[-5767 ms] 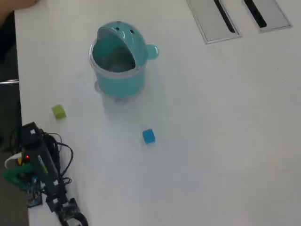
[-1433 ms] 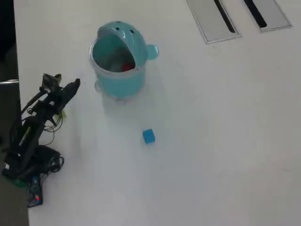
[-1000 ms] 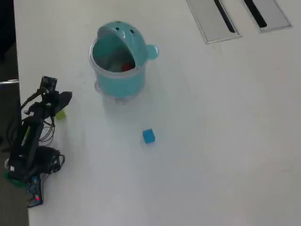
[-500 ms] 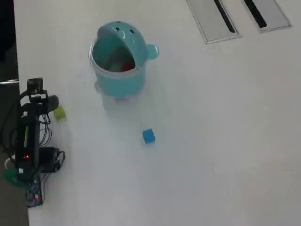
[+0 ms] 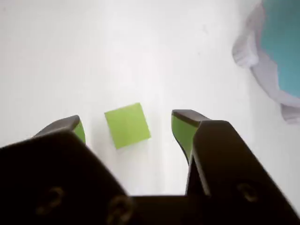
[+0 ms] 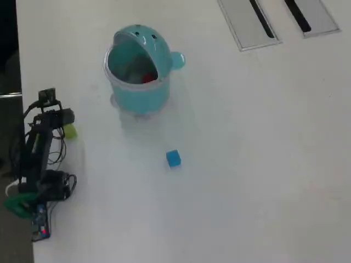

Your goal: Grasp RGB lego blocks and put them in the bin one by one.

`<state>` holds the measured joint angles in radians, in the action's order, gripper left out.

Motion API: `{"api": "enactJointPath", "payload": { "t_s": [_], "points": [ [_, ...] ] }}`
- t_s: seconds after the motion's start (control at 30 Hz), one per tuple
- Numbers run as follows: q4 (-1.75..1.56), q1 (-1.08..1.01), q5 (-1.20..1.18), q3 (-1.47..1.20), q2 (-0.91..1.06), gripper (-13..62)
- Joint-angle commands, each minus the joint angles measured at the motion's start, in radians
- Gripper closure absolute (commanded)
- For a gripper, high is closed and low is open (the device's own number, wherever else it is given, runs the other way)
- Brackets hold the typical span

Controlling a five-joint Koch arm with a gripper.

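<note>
Straddling one yellow-green block (image 5: 127,125) with jaws wide, tool (image 5: 126,125), one blue block (image 6: 173,158), one red block (image 6: 148,79) inside one bin (image 6: 137,94)

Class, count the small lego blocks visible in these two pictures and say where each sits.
3: red block inside the bin; blue block on open table; yellow-green block between the open gripper's jaws.

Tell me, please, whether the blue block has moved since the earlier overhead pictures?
No. The blue block lies at the same spot below and right of the bin, same gap in every overhead picture.
</note>
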<state>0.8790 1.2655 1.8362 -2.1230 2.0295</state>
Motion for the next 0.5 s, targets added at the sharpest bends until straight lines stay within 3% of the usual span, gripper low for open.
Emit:
{"api": "enactJointPath", "payload": {
  "t_s": [0.0, 0.47],
  "points": [
    [-0.064, 0.009, 0.015, 0.021, -0.025, 15.9],
    [-0.189, 0.037, 0.02, -0.141, -0.103, 16.5]
  ]
}}
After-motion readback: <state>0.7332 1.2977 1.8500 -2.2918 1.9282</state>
